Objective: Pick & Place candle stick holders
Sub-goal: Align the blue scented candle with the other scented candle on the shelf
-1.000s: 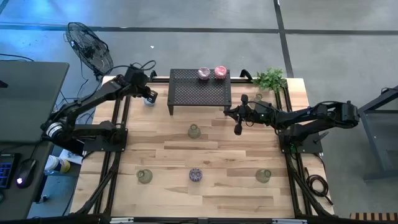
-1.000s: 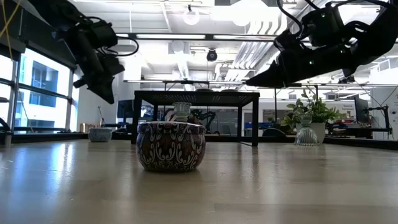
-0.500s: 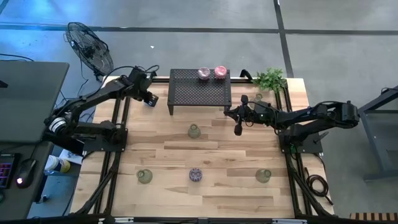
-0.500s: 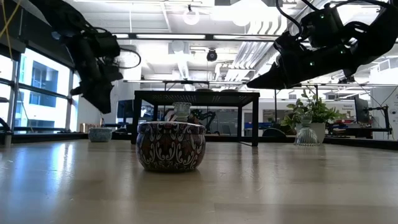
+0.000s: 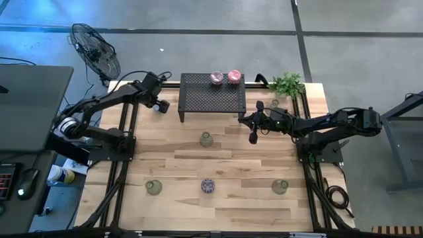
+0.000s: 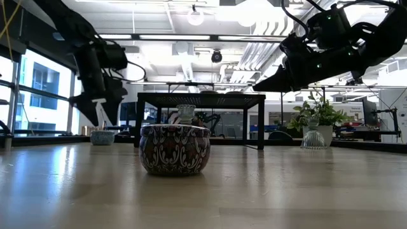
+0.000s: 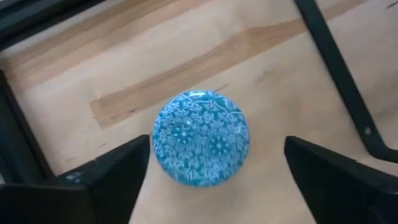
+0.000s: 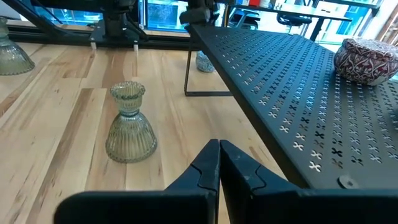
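Observation:
A pale blue candle stick holder stands on its base on the wooden table near the far left corner, left of the black mesh rack. My left gripper hangs open just above it, pointing steeply down, with a finger on either side and clear of it; the low view shows the gripper over the holder. My right gripper is shut with nothing in it and hovers right of the rack's near corner. Two pink holders sit on the rack.
An olive glass holder stands mid-table. Along the near side are two more olive ones and a mottled purple one. A clear one stands by the leafy plant. Black frame rails run along both sides.
My left gripper has come down toward the blue holder, tipped further downward, and opened from shut to wide, so that its fingers now stand on either side of the holder. The holder has stayed where it was.

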`<state>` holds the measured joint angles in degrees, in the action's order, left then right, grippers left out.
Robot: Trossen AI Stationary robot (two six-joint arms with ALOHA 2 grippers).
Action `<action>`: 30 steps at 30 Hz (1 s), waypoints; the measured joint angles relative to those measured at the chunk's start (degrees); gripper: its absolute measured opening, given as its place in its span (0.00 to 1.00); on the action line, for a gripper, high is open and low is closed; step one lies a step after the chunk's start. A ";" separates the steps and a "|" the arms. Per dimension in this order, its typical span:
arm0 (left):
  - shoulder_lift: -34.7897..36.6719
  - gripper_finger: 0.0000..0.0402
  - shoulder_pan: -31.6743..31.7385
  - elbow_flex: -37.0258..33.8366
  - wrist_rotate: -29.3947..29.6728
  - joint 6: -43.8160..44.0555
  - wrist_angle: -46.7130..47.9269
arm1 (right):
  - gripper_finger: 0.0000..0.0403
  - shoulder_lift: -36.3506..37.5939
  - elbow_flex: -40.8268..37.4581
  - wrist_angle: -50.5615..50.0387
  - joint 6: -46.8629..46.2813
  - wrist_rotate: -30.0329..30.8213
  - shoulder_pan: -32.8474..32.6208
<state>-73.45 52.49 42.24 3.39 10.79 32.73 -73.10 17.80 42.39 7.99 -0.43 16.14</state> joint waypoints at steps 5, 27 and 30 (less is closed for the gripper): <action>-3.88 0.99 0.00 0.00 0.75 -0.01 -2.09 | 0.00 0.00 0.00 -0.17 0.00 0.00 0.00; -9.77 0.71 0.00 0.38 3.70 -1.49 -2.38 | 0.00 0.00 0.00 -3.21 0.13 3.45 0.01; -9.66 0.71 0.00 2.72 3.76 -1.49 2.49 | 0.00 0.00 0.00 -3.36 -0.06 3.37 0.00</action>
<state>-83.11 52.49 44.95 7.15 9.30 35.22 -73.10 17.80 39.03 7.93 2.95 16.14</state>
